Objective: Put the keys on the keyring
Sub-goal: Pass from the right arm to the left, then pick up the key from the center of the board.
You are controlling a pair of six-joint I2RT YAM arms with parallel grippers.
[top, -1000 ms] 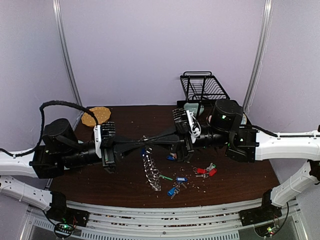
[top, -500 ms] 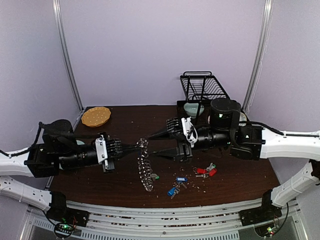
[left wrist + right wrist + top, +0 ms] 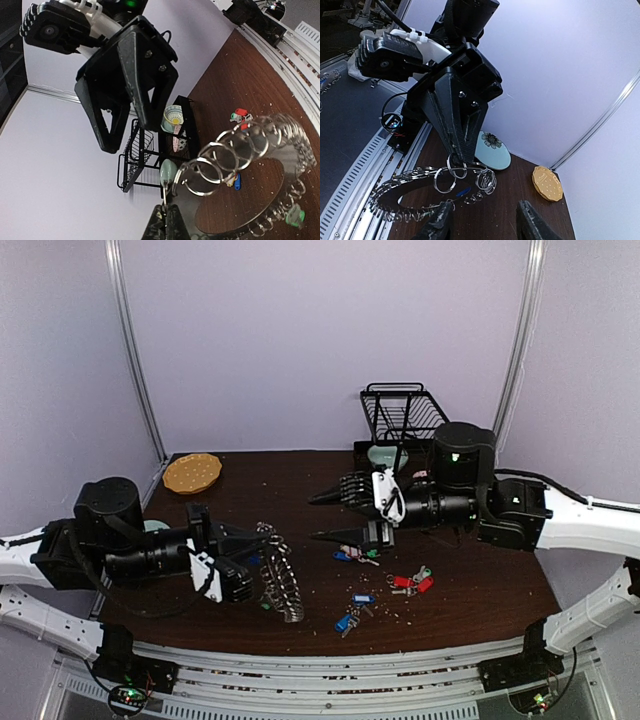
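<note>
The keyring [image 3: 283, 585], a chain-like loop of silver rings, hangs from my left gripper [image 3: 262, 532], which is shut on one ring above the table's left half. In the left wrist view the fingertips [image 3: 169, 212] pinch that ring, and the keyring [image 3: 240, 150] spreads beyond them. My right gripper [image 3: 315, 519] stands open a little to the right, holding nothing and apart from the rings; the keyring is beyond its fingers [image 3: 440, 222]. Keys lie on the table: a blue one [image 3: 345, 555], red and green ones [image 3: 410, 582], blue ones [image 3: 355, 605]. A blue tag [image 3: 462, 191] shows among the rings.
A black wire rack [image 3: 405, 415] with a bowl stands at the back right. A golden round disc [image 3: 192, 472] lies at the back left. A pale blue plate [image 3: 490, 150] sits behind the left gripper. Crumbs dot the dark table [image 3: 480, 590].
The right gripper has opened and drawn back to the right. The left gripper has pulled back left and nearer with the keyring, which now hangs more bunched.
</note>
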